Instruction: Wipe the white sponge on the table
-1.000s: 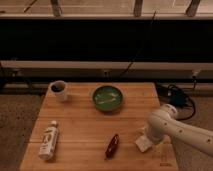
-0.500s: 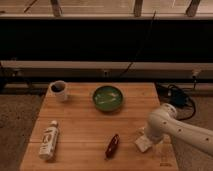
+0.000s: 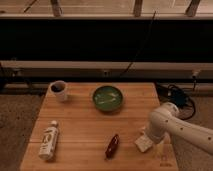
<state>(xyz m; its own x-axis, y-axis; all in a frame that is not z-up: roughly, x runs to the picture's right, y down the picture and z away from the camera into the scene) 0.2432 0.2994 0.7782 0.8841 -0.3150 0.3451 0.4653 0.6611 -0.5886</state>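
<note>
View from above the front edge of the table (image 3: 82, 122), a light wooden plank top; read it from left to right. At your far left a white bottle (image 3: 48, 143) with a label lies on its side near the front edge, its cap pointing toward the far side. Behind it, at the far left corner, a white cup (image 3: 59, 91) stands upright with a dark inside. Near the middle of the far edge sits a green bowl (image 3: 107, 97), upright and well apart from the cup. In front of the bowl, toward the near edge, a dark red oblong thing (image 3: 112, 145) lies tilted on the wood; what it is cannot be told. Just to its right, and apart from it, you find the white sponge (image 3: 142, 145), a small pale block lying on the tabletop in the front right part. The gripper (image 3: 148, 138) is down at the sponge, meeting its upper right side; whether it is clamped on the sponge or only pressed against it cannot be told here. The white arm (image 3: 172, 126) runs from the gripper out past the right edge of the view. A small dark logo mark (image 3: 164, 161) shows on the front right corner, just beside the sponge. Dark cables (image 3: 179, 96) lie on the floor beyond the table's right side.
</note>
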